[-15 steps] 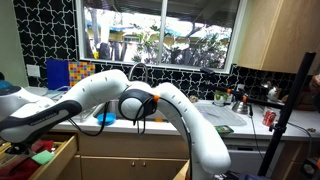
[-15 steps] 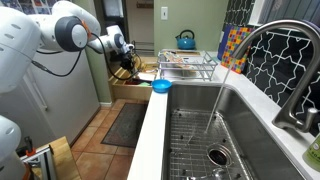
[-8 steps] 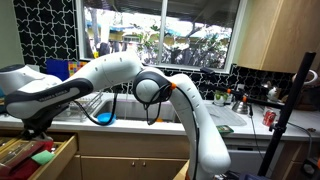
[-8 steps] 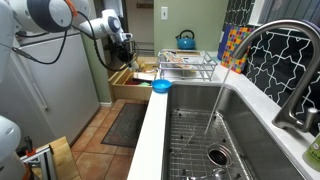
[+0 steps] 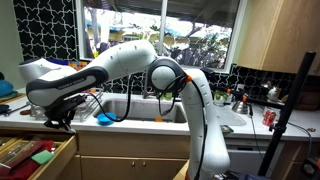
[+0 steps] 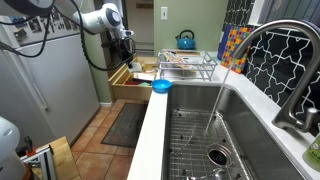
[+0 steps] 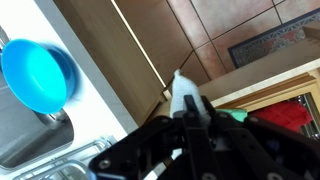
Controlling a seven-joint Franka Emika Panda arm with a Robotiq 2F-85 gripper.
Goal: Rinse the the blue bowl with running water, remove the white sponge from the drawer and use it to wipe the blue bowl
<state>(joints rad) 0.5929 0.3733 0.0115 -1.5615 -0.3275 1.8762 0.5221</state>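
Wrist view: the white sponge (image 7: 184,92) shows only its tip. The rest is hidden between the clamped fingers (image 7: 200,128), which are dark and blurred. The blue bowl (image 7: 38,75) is clipped by the left edge. The drawer (image 7: 285,98) is cut off at the right edge, its contents indistinct. In an exterior view the sponge shows at the gripper's fingertips.

Exterior view facing the window (image 5: 160,40), gripper (image 5: 60,118) close, exterior view along the sink (image 6: 250,120), gripper (image 6: 127,42) far, wrist view looking down past the gripper (image 7: 185,105), all share the blue bowl (image 7: 38,75) beside it.
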